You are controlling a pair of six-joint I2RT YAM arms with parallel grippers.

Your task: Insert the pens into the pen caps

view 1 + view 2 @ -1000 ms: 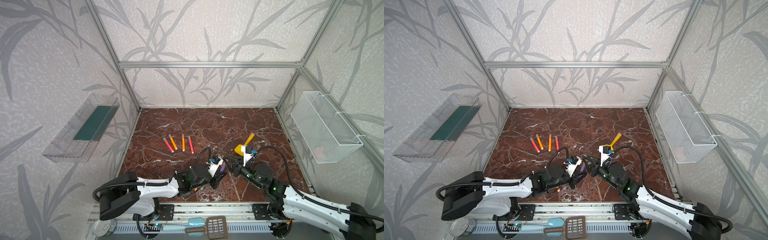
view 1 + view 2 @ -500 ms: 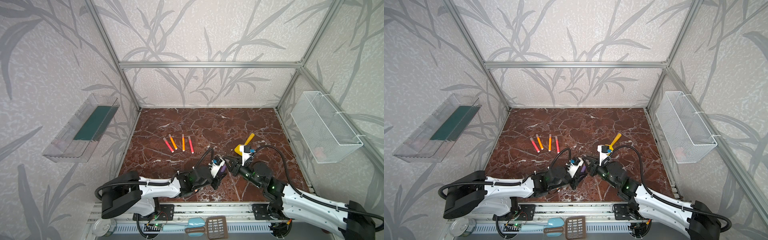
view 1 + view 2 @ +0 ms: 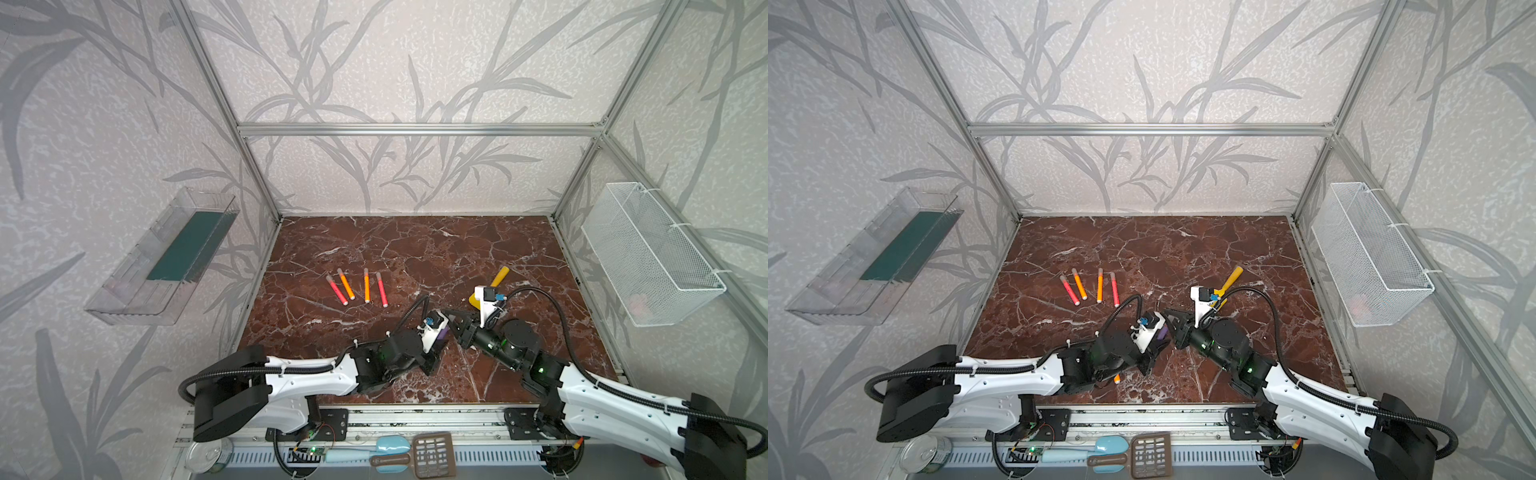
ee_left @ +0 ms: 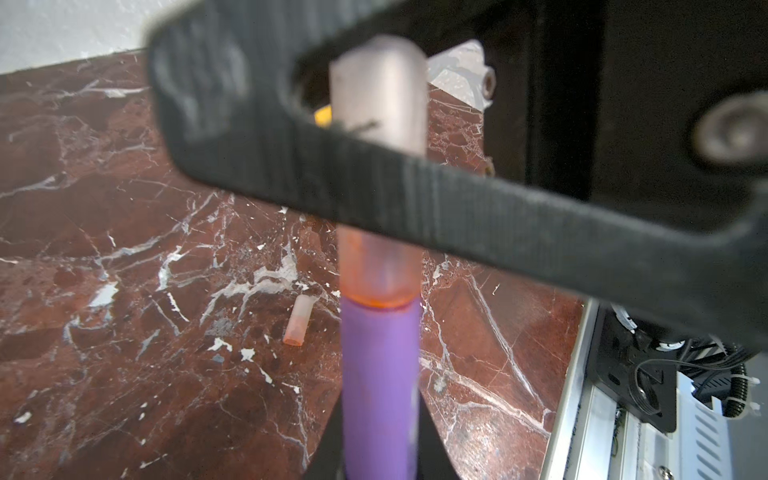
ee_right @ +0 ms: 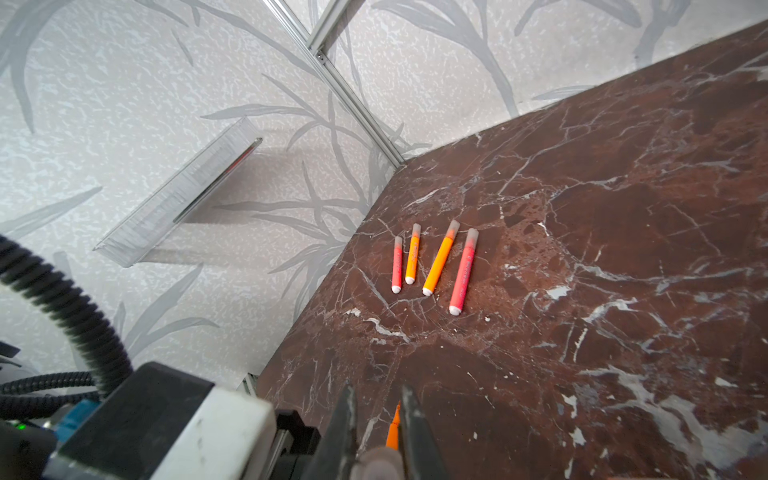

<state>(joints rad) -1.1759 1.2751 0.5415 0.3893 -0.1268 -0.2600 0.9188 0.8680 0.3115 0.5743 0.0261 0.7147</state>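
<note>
**Nearly done, but slips can happen**

The pen cap [image 4: 378, 95] is pinched tight by the right gripper [image 5: 377, 392]. The purple pen [image 4: 378, 374] is gripped by the left gripper [image 4: 380, 461], its tip inside the cap. If they are not kept in line, the cap can be pushed crooked or dropped onto the table [image 3: 415, 249].
</note>
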